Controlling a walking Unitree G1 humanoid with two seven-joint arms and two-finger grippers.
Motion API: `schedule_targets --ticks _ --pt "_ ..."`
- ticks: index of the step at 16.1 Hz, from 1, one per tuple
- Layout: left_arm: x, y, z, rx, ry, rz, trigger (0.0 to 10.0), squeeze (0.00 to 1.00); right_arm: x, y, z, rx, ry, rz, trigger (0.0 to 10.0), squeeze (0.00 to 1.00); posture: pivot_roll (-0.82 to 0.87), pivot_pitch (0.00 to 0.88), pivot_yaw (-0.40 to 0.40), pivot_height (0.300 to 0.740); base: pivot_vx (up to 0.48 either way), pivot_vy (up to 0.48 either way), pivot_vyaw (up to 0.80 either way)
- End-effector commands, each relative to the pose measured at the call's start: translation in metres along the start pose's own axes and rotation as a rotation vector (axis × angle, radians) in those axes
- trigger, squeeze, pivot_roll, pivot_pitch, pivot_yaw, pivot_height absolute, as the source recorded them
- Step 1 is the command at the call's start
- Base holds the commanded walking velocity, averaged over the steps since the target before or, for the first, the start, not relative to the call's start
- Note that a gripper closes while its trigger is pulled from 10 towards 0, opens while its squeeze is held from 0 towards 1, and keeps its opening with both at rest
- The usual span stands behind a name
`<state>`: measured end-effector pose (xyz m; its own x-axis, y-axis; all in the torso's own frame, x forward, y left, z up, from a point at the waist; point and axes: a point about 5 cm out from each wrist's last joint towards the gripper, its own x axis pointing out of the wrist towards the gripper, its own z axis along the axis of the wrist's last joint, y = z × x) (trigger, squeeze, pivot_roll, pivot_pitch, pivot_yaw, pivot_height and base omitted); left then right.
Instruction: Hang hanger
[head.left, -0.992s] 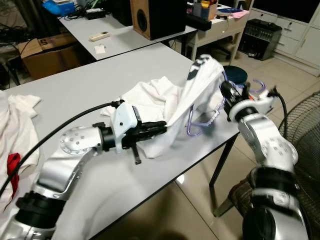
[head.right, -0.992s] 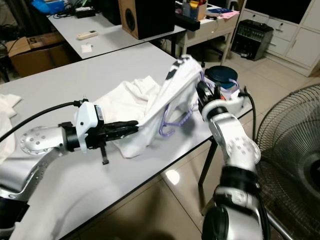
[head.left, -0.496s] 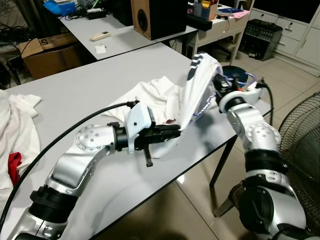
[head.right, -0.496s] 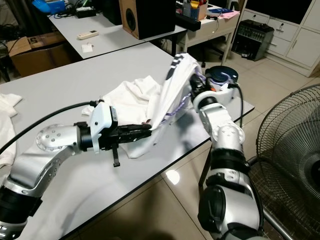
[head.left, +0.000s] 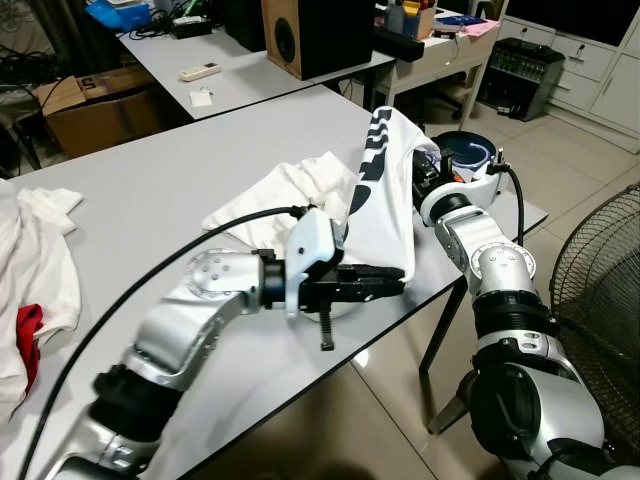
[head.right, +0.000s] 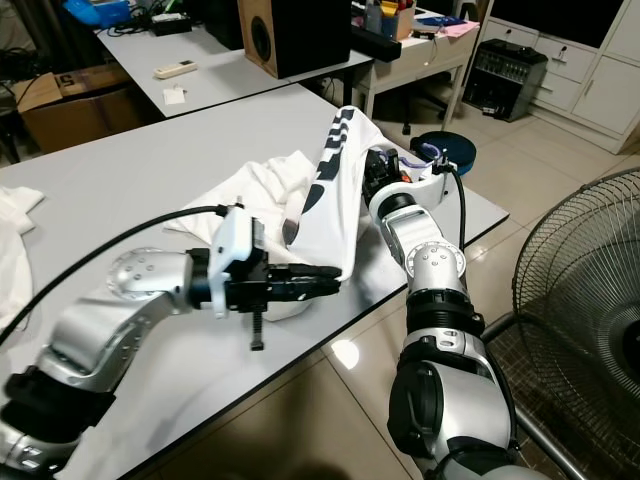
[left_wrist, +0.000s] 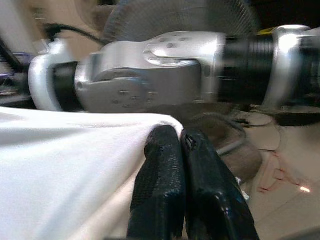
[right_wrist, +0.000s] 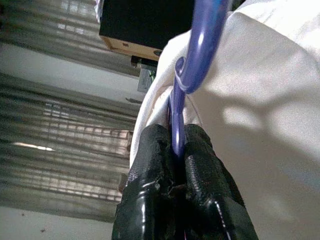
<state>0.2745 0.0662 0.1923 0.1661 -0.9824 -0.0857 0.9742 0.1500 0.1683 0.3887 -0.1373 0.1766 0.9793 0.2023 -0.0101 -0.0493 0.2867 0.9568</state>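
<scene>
A white shirt (head.left: 385, 195) with dark lettering is lifted in a peak over the grey table (head.left: 160, 180), the rest of it bunched on the tabletop (head.left: 290, 195). My left gripper (head.left: 395, 283) is shut on the shirt's lower hem near the table's front edge; the left wrist view shows its fingers (left_wrist: 160, 165) pinching white cloth. My right gripper (head.right: 372, 178) is pressed against the raised shirt from the right, partly hidden by it. In the right wrist view it is shut on a translucent purple hanger (right_wrist: 200, 45) whose bar runs up inside the cloth.
A standing fan (head.left: 600, 270) is on the floor at the right. A dark round bin (head.left: 468, 152) sits behind the right arm. More white clothes (head.left: 35, 260) and a red item (head.left: 25, 335) lie at the table's left. A speaker (head.left: 315, 35) stands on the far table.
My left gripper has moved right along the hem toward the table's front edge. My right gripper has moved left into the shirt, and the purple hanger has gone under the cloth.
</scene>
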Motion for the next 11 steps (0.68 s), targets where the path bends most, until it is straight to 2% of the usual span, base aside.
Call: schedule_targets --ticks 1,3,4,6,8,10,11 --pt "0.000 0.011 0.007 0.047 -0.012 0.070 0.0 0.00 0.002 0.012 -0.005 -0.042 0.028 0.042 10.0 0.00 0.02 0.000 0.046 0.740 0.000 0.000 0.00" --pt "-0.001 0.028 0.023 0.060 -0.096 0.186 0.0 0.00 -0.003 0.009 -0.024 -0.160 0.133 0.046 10.0 0.00 0.02 0.000 0.048 0.740 0.000 0.000 0.00" --pt "-0.001 0.032 0.031 0.052 -0.143 0.210 0.0 0.00 -0.006 0.008 -0.032 -0.185 0.176 0.055 10.0 0.00 0.02 0.000 0.051 0.740 0.000 0.000 0.00" --pt "-0.004 0.042 0.039 0.080 -0.174 0.265 0.0 0.00 -0.010 0.007 -0.038 -0.181 0.204 0.062 10.0 0.00 0.02 0.000 0.053 0.740 0.000 0.000 0.00" --pt "-0.012 0.051 0.042 0.087 -0.192 0.326 0.0 0.00 -0.015 0.010 -0.032 -0.147 0.193 0.081 10.0 0.00 0.02 0.000 0.054 0.740 0.000 0.000 0.00" --pt "-0.013 0.051 0.039 0.088 -0.160 0.321 0.4 0.00 -0.018 0.010 -0.029 -0.149 0.194 0.086 10.0 0.00 0.02 0.000 0.055 0.740 0.000 0.000 0.00" --pt "-0.012 0.048 0.027 0.081 -0.076 0.302 9.9 0.00 -0.018 0.011 -0.027 -0.128 0.187 0.092 10.0 0.00 0.02 0.000 0.055 0.740 0.000 0.000 0.00"
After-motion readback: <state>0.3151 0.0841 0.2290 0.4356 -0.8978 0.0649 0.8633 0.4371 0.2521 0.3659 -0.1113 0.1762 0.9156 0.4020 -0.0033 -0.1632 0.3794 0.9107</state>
